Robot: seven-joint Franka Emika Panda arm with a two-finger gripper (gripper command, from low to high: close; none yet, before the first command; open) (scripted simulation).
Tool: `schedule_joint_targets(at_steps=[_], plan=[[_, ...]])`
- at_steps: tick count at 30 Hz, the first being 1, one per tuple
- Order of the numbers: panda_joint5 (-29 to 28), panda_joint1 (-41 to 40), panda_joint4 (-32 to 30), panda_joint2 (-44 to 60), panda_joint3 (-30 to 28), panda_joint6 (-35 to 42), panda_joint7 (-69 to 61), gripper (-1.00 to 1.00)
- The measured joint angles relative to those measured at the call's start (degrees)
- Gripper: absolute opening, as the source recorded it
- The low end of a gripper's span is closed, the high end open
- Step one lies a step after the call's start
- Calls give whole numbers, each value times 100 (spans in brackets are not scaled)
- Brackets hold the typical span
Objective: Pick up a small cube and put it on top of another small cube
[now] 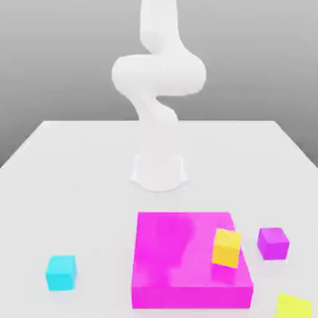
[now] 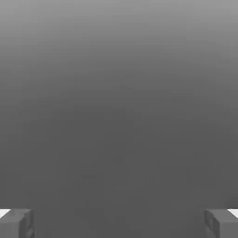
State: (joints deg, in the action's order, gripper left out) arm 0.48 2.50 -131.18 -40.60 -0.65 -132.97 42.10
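The small lime-yellow cube [image 1: 293,307] lies on the white table at the near edge on the exterior view's right, partly cut off by the frame. Two other small cubes rest on the table: a purple cube [image 1: 273,242] just beyond it and a cyan cube [image 1: 61,272] on the exterior view's left. In the hand view my gripper [image 2: 119,225] is open, its grey fingertips [image 2: 16,224] far apart with nothing between them, facing a plain grey backdrop. The white arm [image 1: 158,81] rises from its base and leaves the exterior view at the top.
A wide, flat magenta block [image 1: 174,248] lies at the table's near middle, with a deeper orange-yellow cube [image 1: 226,248] resting tilted on its right part. The arm's round base [image 1: 159,171] stands behind it on the white table [image 1: 74,186].
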Motion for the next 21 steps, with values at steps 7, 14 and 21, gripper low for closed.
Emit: schedule_joint_targets(at_steps=[7,14,21], plan=[[187,631,170,1491,-116,-338,-1097,0],[371,1076,336,2947,-51,-665,-2169,0],[344,1478,500,4395,144,-1002,-3094,0]])
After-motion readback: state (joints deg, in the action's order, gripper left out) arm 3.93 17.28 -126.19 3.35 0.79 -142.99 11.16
